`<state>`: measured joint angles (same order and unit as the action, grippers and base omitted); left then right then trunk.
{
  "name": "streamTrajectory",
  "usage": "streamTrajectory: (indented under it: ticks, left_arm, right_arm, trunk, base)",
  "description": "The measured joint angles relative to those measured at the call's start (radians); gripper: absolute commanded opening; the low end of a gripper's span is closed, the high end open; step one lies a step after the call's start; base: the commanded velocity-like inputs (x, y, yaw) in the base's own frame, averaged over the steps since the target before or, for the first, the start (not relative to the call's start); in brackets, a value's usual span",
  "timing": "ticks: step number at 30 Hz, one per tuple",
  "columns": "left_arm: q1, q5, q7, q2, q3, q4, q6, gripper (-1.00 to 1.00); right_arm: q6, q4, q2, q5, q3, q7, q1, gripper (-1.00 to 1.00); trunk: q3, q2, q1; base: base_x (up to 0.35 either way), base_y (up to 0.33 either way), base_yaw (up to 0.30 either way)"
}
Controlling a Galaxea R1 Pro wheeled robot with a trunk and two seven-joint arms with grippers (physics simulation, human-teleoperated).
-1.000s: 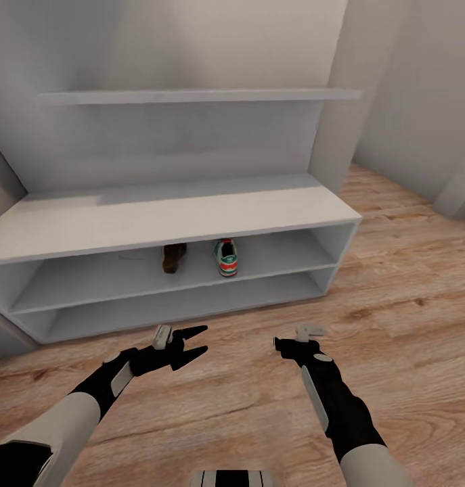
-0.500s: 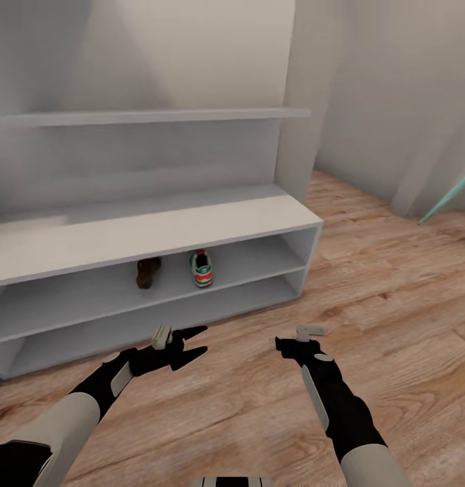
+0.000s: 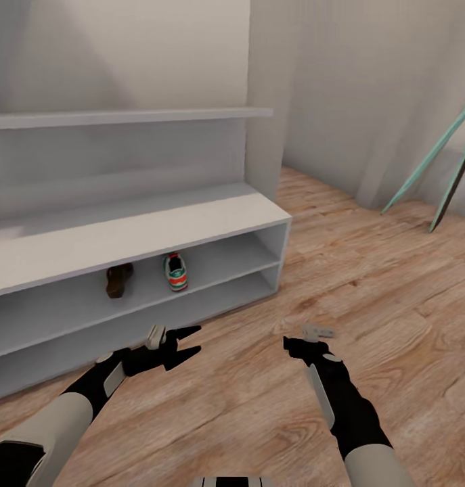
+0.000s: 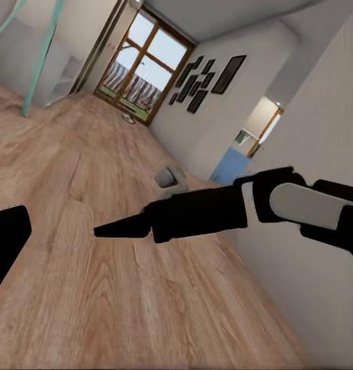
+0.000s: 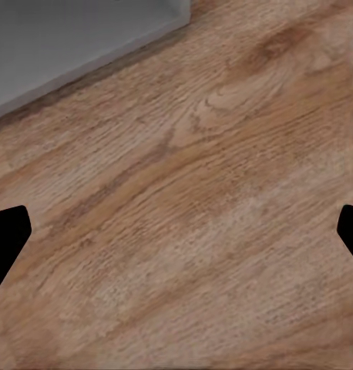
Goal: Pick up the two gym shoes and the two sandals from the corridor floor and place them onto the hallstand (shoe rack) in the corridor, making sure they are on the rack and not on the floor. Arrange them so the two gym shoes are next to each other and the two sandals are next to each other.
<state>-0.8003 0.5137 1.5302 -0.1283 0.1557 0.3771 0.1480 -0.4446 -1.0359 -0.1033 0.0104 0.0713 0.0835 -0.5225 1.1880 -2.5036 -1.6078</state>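
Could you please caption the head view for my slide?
One sandal and one gym shoe sit on the hallstand; both grippers are empty.

Pale grey-white hallstand (image 3: 124,230) cut off at frame's left; dark brown sandal (image 3: 118,280) half under bench top, details too small; teal poles (image 3: 428,162) cropped at right edge.

Head camera high, angled down over both arms toward the pale grey-white shelved hallstand (image 3: 191,223), left wrist camera low, facing along the warm brown wood-plank floor (image 4: 84,293) to a distant wood-framed glass door (image 4: 138,65), right wrist camera close above the same planks.
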Motion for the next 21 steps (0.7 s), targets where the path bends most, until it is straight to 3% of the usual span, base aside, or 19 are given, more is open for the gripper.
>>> streamTrajectory:
  ticks: [7,17,21]
  left_arm:
    - [0.0,0.0,0.0,-0.005,0.0,0.0,-0.013,1.0]
    - [0.0,-0.001,0.001,-0.007,0.0,0.0,-0.049,1.0]
    - [0.0,-0.001,0.001,-0.007,0.0,0.0,-0.049,1.0]
  right_arm:
    - [0.0,0.0,0.0,0.001,0.024,0.0,0.0,1.0]
    - [0.0,0.0,0.0,0.0,0.026,0.0,0.0,1.0]
    - [0.0,0.0,0.0,0.0,0.026,0.0,0.0,1.0]
  trunk:
    - [0.0,0.0,0.0]
    - [-0.039,0.002,0.005]
    - [-0.039,0.002,0.004]
  base:
    - [0.0,0.0,-0.258]
    - [0.0,0.0,-0.258]
    - [0.0,0.0,-0.258]
